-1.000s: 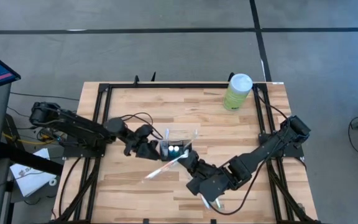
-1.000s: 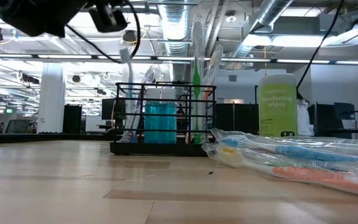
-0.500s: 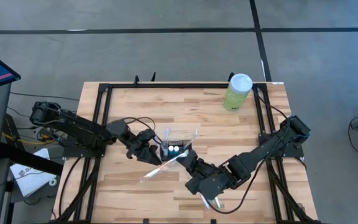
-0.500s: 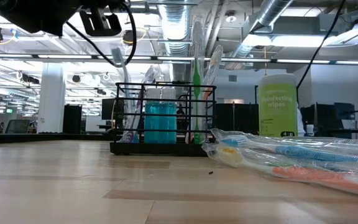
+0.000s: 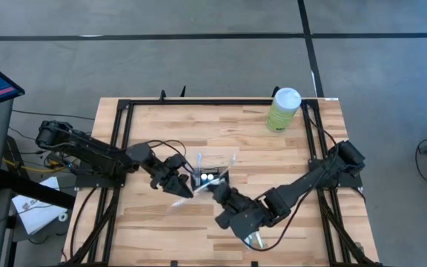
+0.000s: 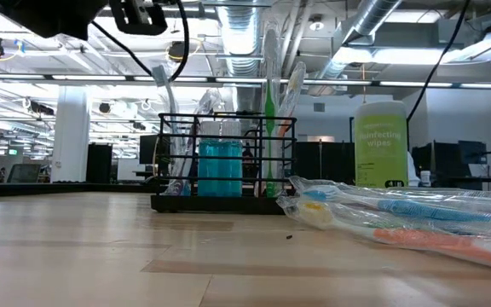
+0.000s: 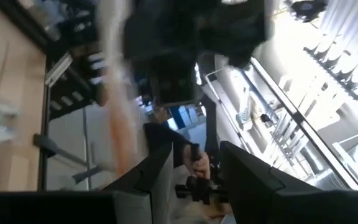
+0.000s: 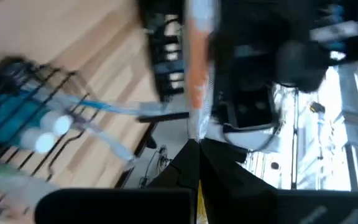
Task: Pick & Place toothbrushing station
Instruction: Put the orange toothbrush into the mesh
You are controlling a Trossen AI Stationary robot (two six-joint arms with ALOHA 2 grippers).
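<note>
Two pincers passing a wrapped toothbrush beside the holder

The right pincer (image 5: 212, 188) is clamping the packaged toothbrush (image 5: 187, 197) while the left pincer (image 5: 185, 183), fingers apart, is meeting it just beside the toothbrushing station (image 5: 208, 175) mid-tabletop; the wrapper should be held steady until the grip is firm.

The toothbrushing station (image 6: 224, 162) is a black wire-mesh holder; inside it stand bright blue tubes (image 6: 218, 169) with white caps, a green toothbrush (image 6: 269, 128) and clear-wrapped brushes. The counter (image 5: 221, 122) is pale butcher-block wood in light tan strips, framed in black metal. The wipes canister (image 5: 282, 110) is pale green with a white lid and white lettering. On the counter lie clear packets (image 6: 399, 217) showing blue and orange toothbrushes. Both arms are dark, near black; the right claw (image 5: 212, 188) holds a clear-wrapped brush with an orange streak (image 8: 197, 68). The floor (image 5: 199, 52) is grey with black lines
</note>
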